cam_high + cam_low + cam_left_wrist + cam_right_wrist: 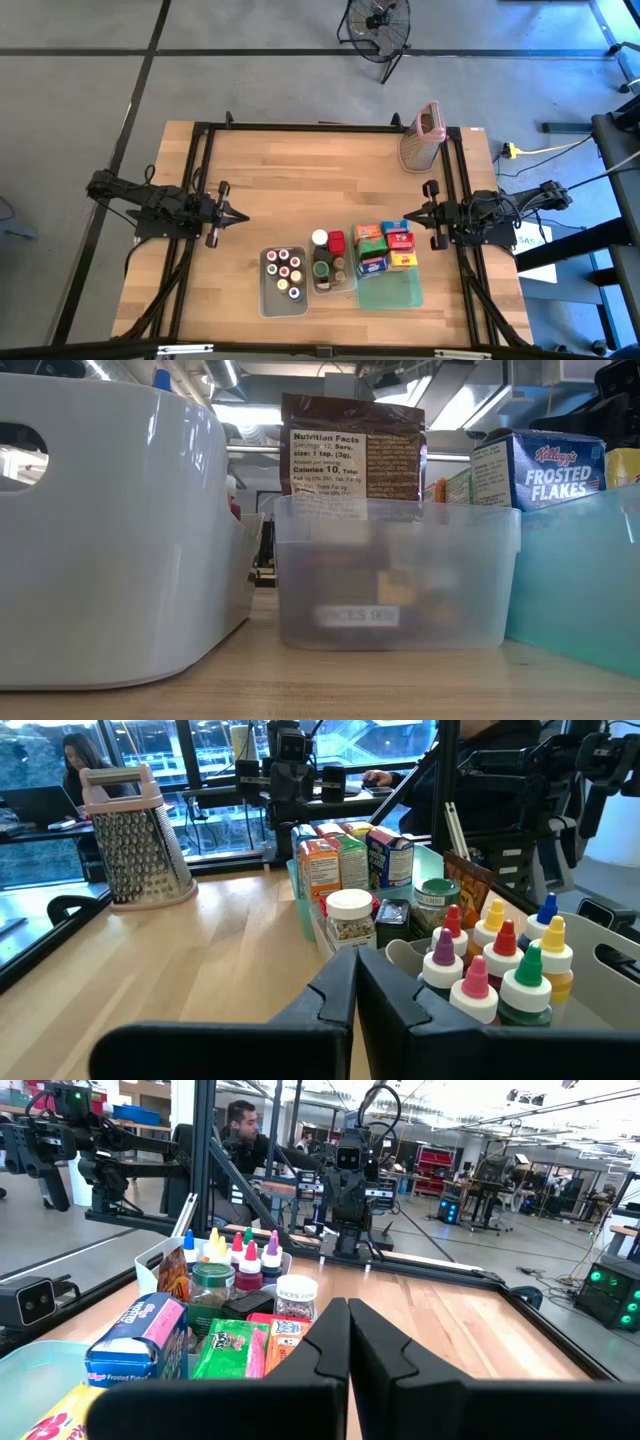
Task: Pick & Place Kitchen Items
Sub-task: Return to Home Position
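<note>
The task's things are gathered in the lower middle of the high view, between the two arms. The food colouring bottles [490,965] are stood upright in the gray bin [285,306]. The spice jars [350,917] are kept in the clear tub [395,575] just beside it. The cartons [340,865] are packed at the upper end of the green tray [400,290].

The bottles are judged light, smooth and easily tipped; they are best taken across the body, under the cap. The jars are thought hard and somewhat slippery, so a hold across the body is advised. The cartons are of thin card, probably easily crushed, and should be pinched softly across the narrow sides.

The left gripper [240,213] is held at left-centre of the high view and the right gripper [408,216] at right-centre, both apart from the items. The fingers of each are pressed together, with nothing between them.

The table [300,180] is of pale wood, flat and bare in the middle. A grater [423,137] is stood at its upper right. Beyond it, a fan [377,25] is seen on a grey floor, and a person [240,1125] is seated in the room behind.
</note>
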`<state>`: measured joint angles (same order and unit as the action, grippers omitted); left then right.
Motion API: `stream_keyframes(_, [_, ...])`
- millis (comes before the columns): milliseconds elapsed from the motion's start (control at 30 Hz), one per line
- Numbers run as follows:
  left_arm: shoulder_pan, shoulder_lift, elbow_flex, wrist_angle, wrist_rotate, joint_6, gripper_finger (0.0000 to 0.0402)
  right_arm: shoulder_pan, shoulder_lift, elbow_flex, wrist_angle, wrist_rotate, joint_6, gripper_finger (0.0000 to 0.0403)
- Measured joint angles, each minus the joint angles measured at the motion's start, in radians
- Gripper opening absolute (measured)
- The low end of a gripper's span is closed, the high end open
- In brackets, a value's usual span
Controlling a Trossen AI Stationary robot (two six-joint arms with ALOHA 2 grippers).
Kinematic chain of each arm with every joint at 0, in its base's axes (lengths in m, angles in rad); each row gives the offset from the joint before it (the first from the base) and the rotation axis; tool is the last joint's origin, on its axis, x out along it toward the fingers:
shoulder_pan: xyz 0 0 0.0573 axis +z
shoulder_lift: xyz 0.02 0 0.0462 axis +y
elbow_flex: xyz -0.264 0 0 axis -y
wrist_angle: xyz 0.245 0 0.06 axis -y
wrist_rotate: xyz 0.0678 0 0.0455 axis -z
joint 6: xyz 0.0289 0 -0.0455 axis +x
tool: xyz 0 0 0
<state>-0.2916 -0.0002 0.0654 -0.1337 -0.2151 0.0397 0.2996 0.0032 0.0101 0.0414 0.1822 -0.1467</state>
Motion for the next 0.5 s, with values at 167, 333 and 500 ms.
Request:
stream_keyframes(167, [0.0, 0.0, 0.0, 0.0, 0.0, 0.0, 0.0006, 0.0, 0.0, 0.0, 0.0, 0.0, 0.0, 0.0002])
stream_keyframes(333, [0.0, 0.0, 0.0, 0.0, 0.0, 0.0, 0.0006, 0.0, 0.0, 0.0, 0.0, 0.0, 0.0, 0.0002])
stream_keyframes(500, [0.0, 0.0, 0.0, 0.0, 0.0, 0.0, 0.001, 0.0, 0.0, 0.0, 0.0, 0.0, 0.0, 0.0002])
